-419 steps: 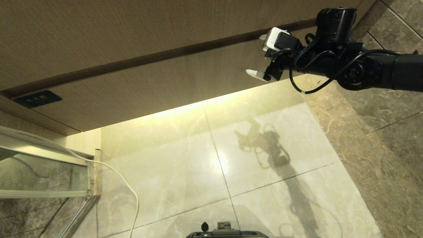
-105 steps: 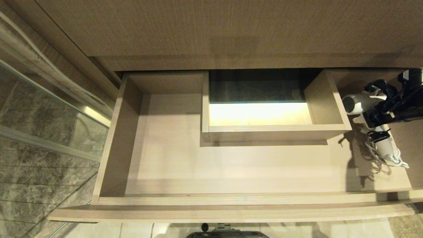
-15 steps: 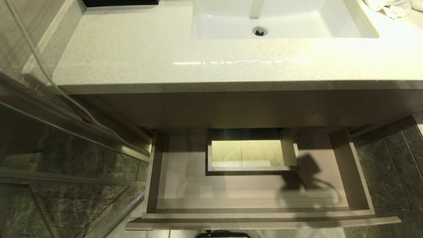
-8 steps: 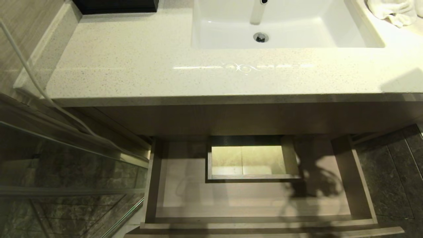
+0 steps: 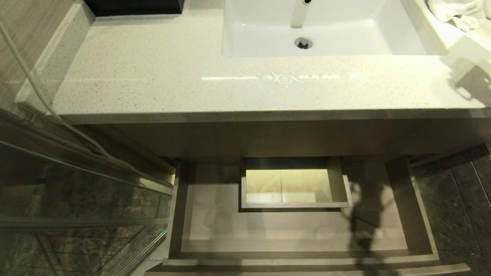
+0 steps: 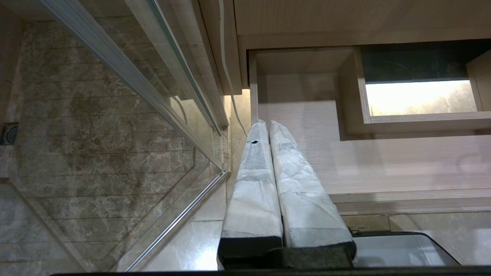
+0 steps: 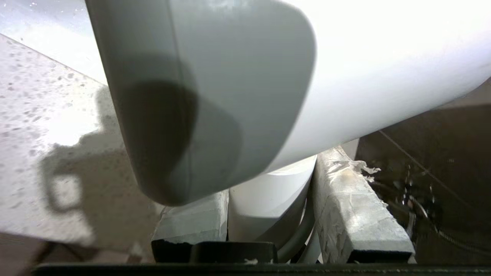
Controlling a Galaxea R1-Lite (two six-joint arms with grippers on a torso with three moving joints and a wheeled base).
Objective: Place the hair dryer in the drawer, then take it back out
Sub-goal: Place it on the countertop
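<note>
The white hair dryer (image 7: pixel 238 76) with its grey round end fills the right wrist view. Its straight handle sits between the padded fingers (image 7: pixel 356 207) of my right gripper (image 7: pixel 268 184), which is shut on it, above the speckled counter (image 7: pixel 38 115). In the head view only a pale blur and the dryer's shadow (image 5: pixel 475 82) show, at the counter's right end. The wood-grain drawer (image 5: pixel 299 262) stands pulled open below the counter with nothing in it. My left gripper (image 6: pixel 267 124) hangs shut and holds nothing, near the drawer's (image 6: pixel 383 165) left front corner.
A white sink (image 5: pixel 383 38) with a tap is set in the counter (image 5: pixel 172 76), and a white towel (image 5: pixel 456 11) lies at its back right. A glass shower panel (image 5: pixel 76 191) and a white cord (image 5: pixel 23 69) stand to the left. The drawer has a boxed cut-out (image 5: pixel 293 205) at its back.
The view has hardly shifted. The dryer's shadow has thinned inside the drawer, and a new shadow has appeared on the counter's right end.
</note>
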